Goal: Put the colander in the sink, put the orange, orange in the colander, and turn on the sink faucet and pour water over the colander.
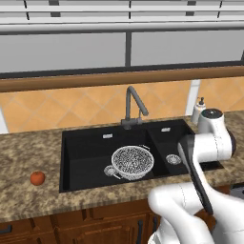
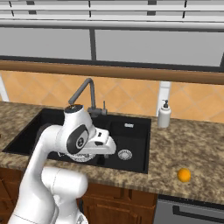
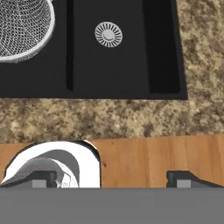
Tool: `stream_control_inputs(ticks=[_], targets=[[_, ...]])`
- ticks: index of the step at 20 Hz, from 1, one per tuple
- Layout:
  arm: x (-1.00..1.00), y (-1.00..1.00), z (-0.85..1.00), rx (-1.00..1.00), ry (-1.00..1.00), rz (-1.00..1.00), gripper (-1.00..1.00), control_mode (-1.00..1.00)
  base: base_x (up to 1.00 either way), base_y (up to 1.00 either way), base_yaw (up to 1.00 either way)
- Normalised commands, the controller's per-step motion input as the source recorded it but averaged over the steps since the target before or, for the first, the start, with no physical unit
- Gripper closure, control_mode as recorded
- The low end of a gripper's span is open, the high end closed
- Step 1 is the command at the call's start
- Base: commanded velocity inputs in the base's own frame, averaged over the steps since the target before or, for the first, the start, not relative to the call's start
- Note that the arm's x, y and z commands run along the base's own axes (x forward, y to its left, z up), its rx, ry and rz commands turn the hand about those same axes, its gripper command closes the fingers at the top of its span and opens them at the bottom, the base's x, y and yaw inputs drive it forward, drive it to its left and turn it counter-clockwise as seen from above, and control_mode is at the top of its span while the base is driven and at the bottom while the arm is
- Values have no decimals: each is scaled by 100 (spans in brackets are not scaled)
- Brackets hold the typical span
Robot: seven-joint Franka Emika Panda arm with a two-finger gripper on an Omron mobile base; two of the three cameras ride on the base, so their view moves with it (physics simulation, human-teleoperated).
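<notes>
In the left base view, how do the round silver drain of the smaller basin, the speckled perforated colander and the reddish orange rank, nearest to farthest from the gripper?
From the gripper:
1. Round silver drain, smaller basin, right side.
2. Speckled perforated colander, larger basin.
3. Reddish orange, far left counter.

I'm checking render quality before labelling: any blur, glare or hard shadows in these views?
Left base view: even flat light, colander mesh sharp, no glare. Right base view: orange crisp, hardly any shadow. Hand view: sink uniformly black, the tool's fingertips in focus.
</notes>
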Motion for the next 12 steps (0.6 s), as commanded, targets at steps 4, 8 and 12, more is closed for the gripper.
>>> stream_control_inputs(ticks=[4, 8, 12], targets=[[-1, -95, 16, 2, 8, -19, -100, -100, 0, 0, 0], [0, -82, 6, 0, 4, -15, -100, -100, 0, 0, 0], [0, -68, 0, 0, 0, -10, -100, -100, 0, 0, 0]])
